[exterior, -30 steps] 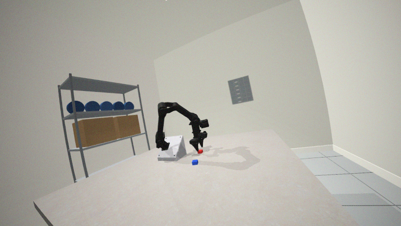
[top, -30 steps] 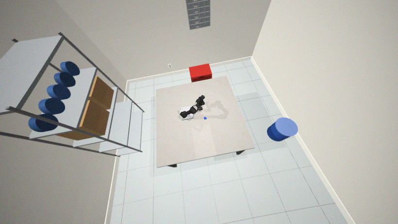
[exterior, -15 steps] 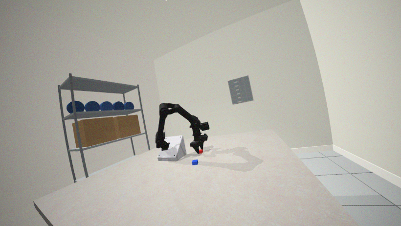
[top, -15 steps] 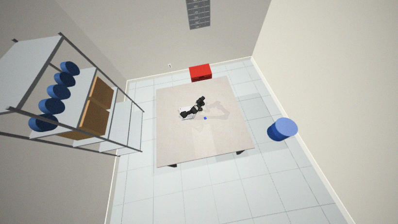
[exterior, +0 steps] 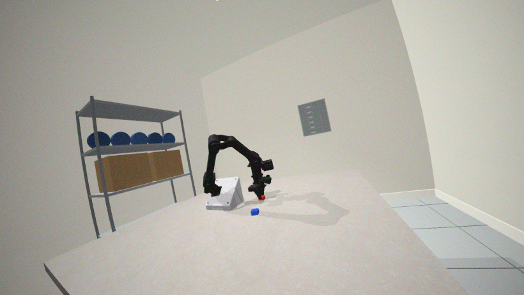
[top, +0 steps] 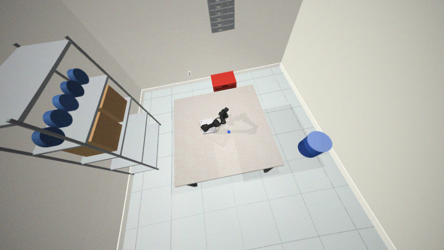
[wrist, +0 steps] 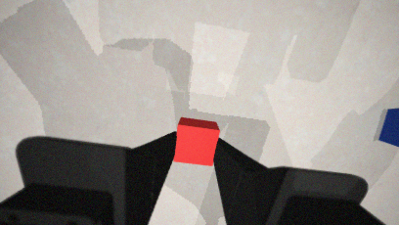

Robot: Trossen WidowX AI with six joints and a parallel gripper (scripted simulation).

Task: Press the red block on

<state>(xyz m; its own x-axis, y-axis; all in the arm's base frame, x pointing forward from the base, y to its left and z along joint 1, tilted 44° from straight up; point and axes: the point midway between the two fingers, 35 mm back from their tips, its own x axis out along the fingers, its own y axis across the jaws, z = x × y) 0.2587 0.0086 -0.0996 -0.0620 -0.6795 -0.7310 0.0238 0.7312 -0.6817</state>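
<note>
The red block (exterior: 262,197) (wrist: 197,146) is on the table between the fingertips of my gripper (exterior: 261,196) (wrist: 196,139). In the wrist view both black fingers meet the block's left and right sides, so the gripper is shut on it. The red block is hidden by the arm in the top view. The blue block (top: 228,131) (exterior: 254,211) (wrist: 392,128) stands apart on the table, nearer to the exterior view and cut off by the right edge of the wrist view. Its studs are not visible.
The arm's white base plate (exterior: 234,196) is beside the gripper on the pale table (top: 198,161) (exterior: 220,256). The arm's shadow falls across the table top. A shelf rack, a red box (top: 223,79) and a blue bin (top: 318,143) stand off the table.
</note>
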